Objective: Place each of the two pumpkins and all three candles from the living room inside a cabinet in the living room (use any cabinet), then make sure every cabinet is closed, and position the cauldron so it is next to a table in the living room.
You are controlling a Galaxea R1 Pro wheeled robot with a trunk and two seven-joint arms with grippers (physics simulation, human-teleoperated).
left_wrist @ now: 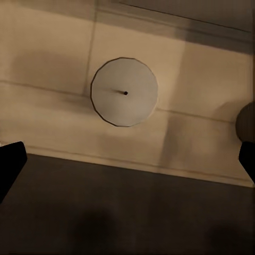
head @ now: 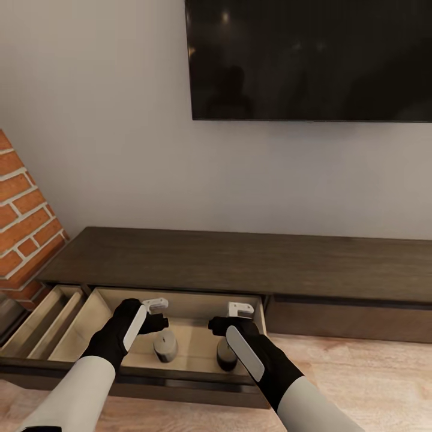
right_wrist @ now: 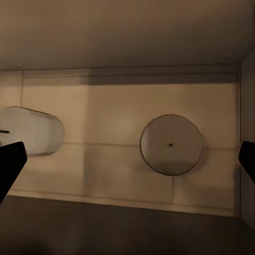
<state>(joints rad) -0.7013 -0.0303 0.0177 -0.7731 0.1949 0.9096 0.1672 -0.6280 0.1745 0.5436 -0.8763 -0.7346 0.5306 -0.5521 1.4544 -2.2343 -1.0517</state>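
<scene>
Two candles stand upright in the open drawer (head: 102, 300), one (head: 165, 347) straight below my left gripper (head: 157, 307), the other (head: 226, 355) below my right gripper (head: 239, 312); both jaws spread, empty.

Right candle (head: 226, 355) half hidden behind right gripper (head: 223, 324); lower body in shadow. Cabinet (head: 240, 264) cut off at right edge of head view; far-left drawer (head: 36, 330) clipped at left edge. TV (head: 309, 60) cropped top and right. Left wrist view: dark round shape (left_wrist: 246, 121) at edge, possibly second candle. Fingertips (right_wrist: 10, 164) mostly out of frame.
</scene>
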